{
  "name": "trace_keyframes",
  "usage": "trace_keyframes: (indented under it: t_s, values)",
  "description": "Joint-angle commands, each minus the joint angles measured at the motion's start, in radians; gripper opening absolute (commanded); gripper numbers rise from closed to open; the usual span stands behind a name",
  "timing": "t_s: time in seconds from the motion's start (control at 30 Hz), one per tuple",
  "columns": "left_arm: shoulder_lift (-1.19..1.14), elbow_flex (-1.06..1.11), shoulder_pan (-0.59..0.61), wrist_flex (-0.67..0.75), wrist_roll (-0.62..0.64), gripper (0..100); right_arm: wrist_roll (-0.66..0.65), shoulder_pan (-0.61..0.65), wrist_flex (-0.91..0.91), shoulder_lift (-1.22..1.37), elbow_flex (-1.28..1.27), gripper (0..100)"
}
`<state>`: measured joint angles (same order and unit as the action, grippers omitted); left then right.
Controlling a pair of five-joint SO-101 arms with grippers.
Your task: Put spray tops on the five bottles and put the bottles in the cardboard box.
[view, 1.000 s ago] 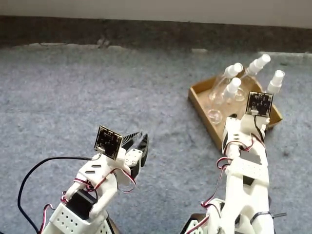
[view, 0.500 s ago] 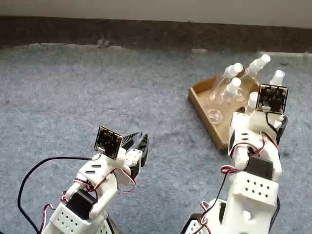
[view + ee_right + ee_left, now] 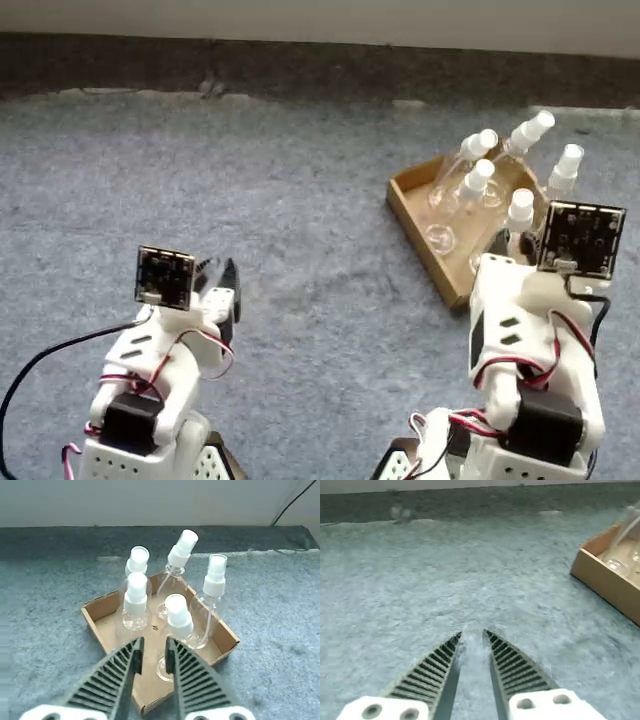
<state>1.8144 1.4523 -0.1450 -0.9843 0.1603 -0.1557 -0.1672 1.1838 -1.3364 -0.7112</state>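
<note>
Left shut, right narrowly ajar, both empty: left hand (image 3: 472,635) well apart from cardboard box (image 3: 96,616), right hand (image 3: 152,642) over it. Count: five spray-topped bottles (image 3: 134,611) inside the box.

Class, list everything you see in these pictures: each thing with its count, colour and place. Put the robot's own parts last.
bottles: five, clear, standing together in the cardboard box
spray tops: five, white, one on each bottle
cardboard box: one, brown, on the table's right side
table: one, grey carpeted surface, under everything
cable: one, black, by the left arm's base
left end effector: one, black fingers, shut and empty, over bare carpet left of the box
right end effector: one, black fingers, nearly shut and empty, facing the box
</note>
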Motion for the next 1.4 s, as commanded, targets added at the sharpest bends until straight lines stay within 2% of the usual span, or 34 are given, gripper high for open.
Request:
trace_keyframes:
  t_s: [0.0,0.13,0.27,0.4,0.63,0.93,1.1,1.37]
  values:
    - [0.010,-0.114,0.102,-0.035,-0.012,1,-0.006,0.131,0.067,-0.081,0.062,0.8]
    - [0.010,-0.113,0.128,-0.037,-0.055,1,-0.006,0.216,0.117,-0.203,0.059,0.8]
    - [0.010,-0.101,0.171,-0.107,-0.150,1,-0.006,0.223,0.140,-0.340,0.019,0.8]
    - [0.010,-0.081,0.243,-0.186,-0.160,1,-0.008,0.223,0.131,-0.472,-0.084,0.8]
    - [0.010,0.091,0.367,-0.184,-0.160,1,-0.008,0.225,0.113,-0.501,-0.308,1.1]
    - [0.010,0.226,0.371,-0.184,-0.160,1,0.000,0.220,-0.047,-0.503,-0.633,1.3]
    - [0.010,0.242,0.371,-0.193,-0.160,1,0.000,0.220,-0.058,-0.503,-0.802,1.3]
    - [0.007,0.242,0.366,-0.315,-0.160,1,0.002,0.222,-0.062,-0.503,-1.023,1.3]
